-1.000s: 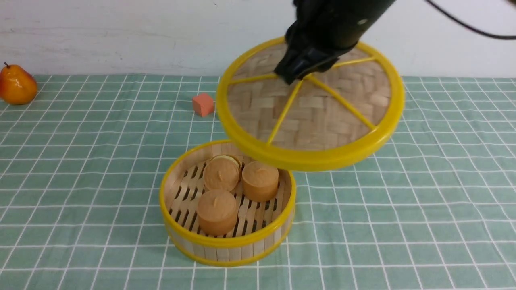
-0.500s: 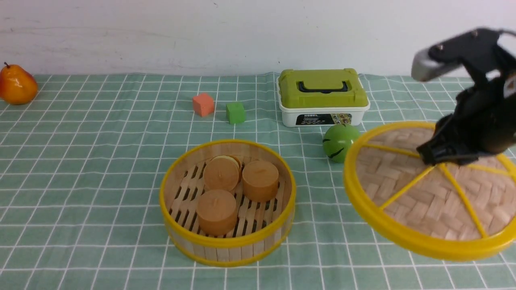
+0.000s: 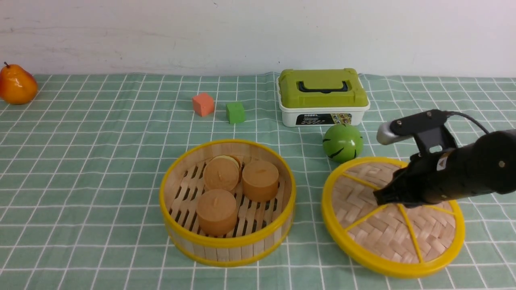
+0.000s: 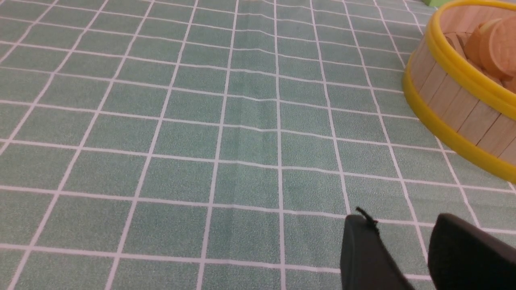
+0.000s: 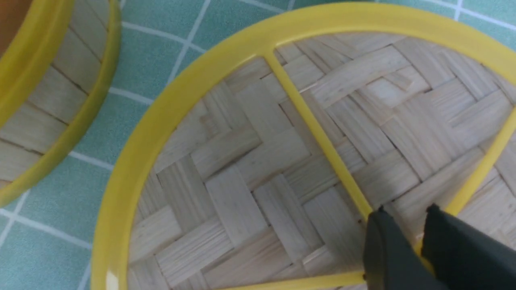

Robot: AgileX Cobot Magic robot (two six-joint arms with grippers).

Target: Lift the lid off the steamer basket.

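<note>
The steamer basket (image 3: 227, 241) stands uncovered at the table's middle, with three round brown cakes (image 3: 238, 185) on its slatted floor. The lid (image 3: 387, 233), a woven bamboo disc with a yellow rim and spokes, is down at the cloth to the basket's right, apart from it. My right gripper (image 3: 383, 197) is shut on the lid's yellow centre knob; in the right wrist view the knob shows between the fingers of that gripper (image 5: 407, 213), above the lid's weave (image 5: 242, 189). My left gripper (image 4: 399, 219) hovers open over bare cloth beside the basket wall (image 4: 455, 108).
A green ball (image 3: 342, 143) lies just behind the lid. A white box with a green lid (image 3: 323, 96) stands further back. An orange cube (image 3: 202, 104) and a green cube (image 3: 235, 112) sit behind the basket. A pear (image 3: 16, 85) is at the far left.
My right gripper has carried the lid from above the basket's far right edge over to the right and down to the cloth. The box, ball and green cube have come into sight.
</note>
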